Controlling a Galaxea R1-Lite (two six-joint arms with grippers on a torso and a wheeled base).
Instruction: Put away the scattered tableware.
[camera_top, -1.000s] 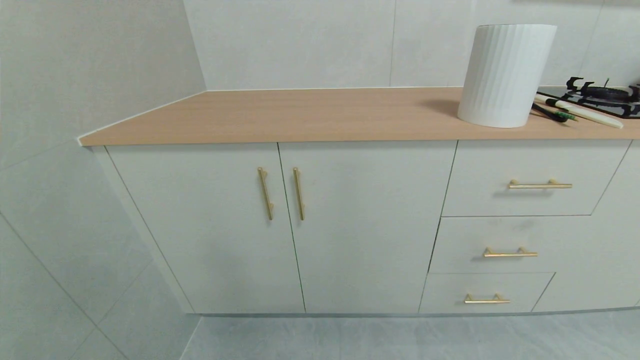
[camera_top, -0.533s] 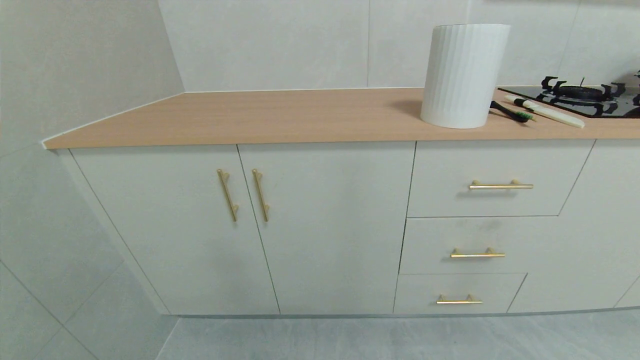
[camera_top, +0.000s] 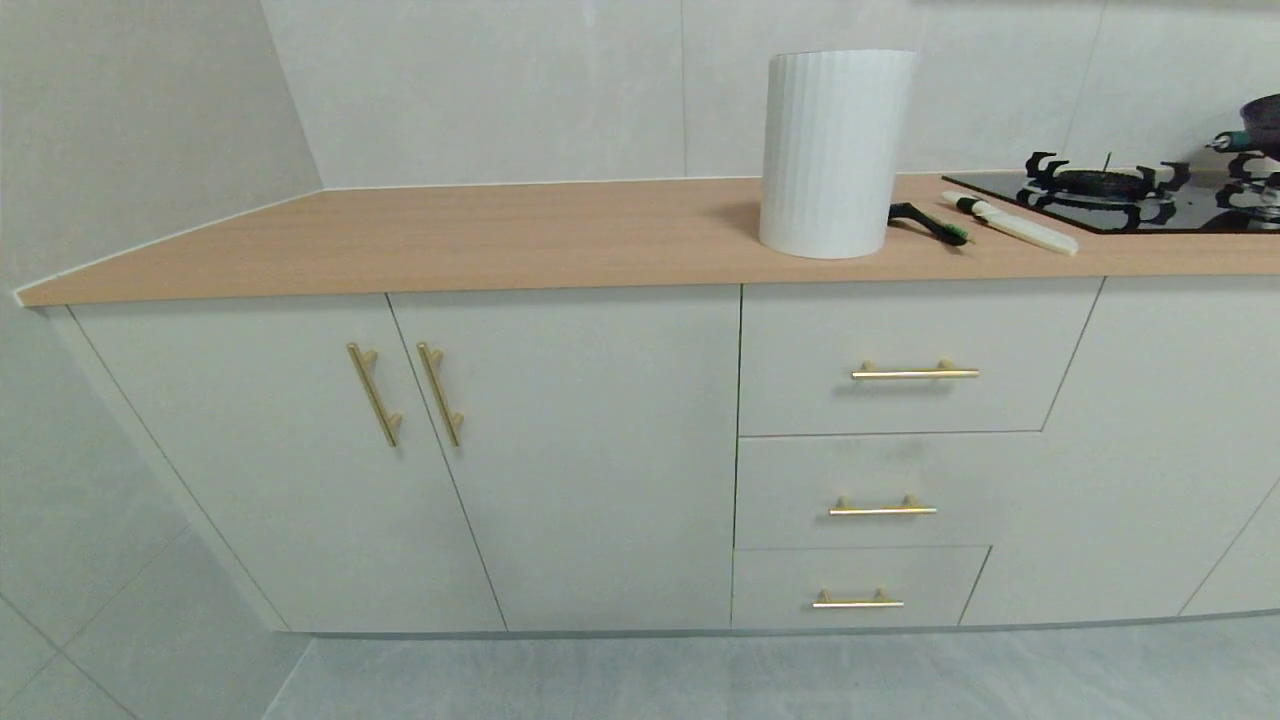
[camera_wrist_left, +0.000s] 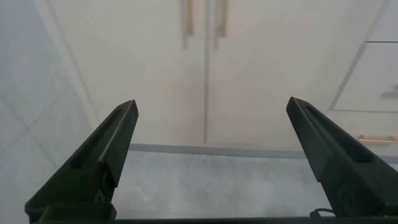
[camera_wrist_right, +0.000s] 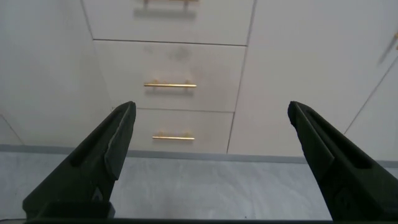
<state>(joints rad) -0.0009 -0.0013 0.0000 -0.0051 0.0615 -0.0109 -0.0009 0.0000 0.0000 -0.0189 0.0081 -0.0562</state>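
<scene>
A tall white ribbed holder (camera_top: 835, 152) stands on the wooden countertop (camera_top: 480, 238). Just to its right lie a black-handled utensil (camera_top: 930, 222) and a cream-coloured knife (camera_top: 1010, 222), side by side on the counter. My left gripper (camera_wrist_left: 210, 112) is open and empty, held low in front of the double cabinet doors (camera_wrist_left: 205, 56). My right gripper (camera_wrist_right: 210, 112) is open and empty too, low before the stack of drawers (camera_wrist_right: 171, 74).
A black gas hob (camera_top: 1120, 195) sits at the counter's right end with a dark pan (camera_top: 1262, 115) at the view's edge. Three drawers with gold handles (camera_top: 915, 373) sit under the holder. A tiled wall closes the left side; grey floor lies below.
The whole head view has shifted: the camera has turned right, so counter, holder and utensils sit further left in the picture and more of the hob shows.
</scene>
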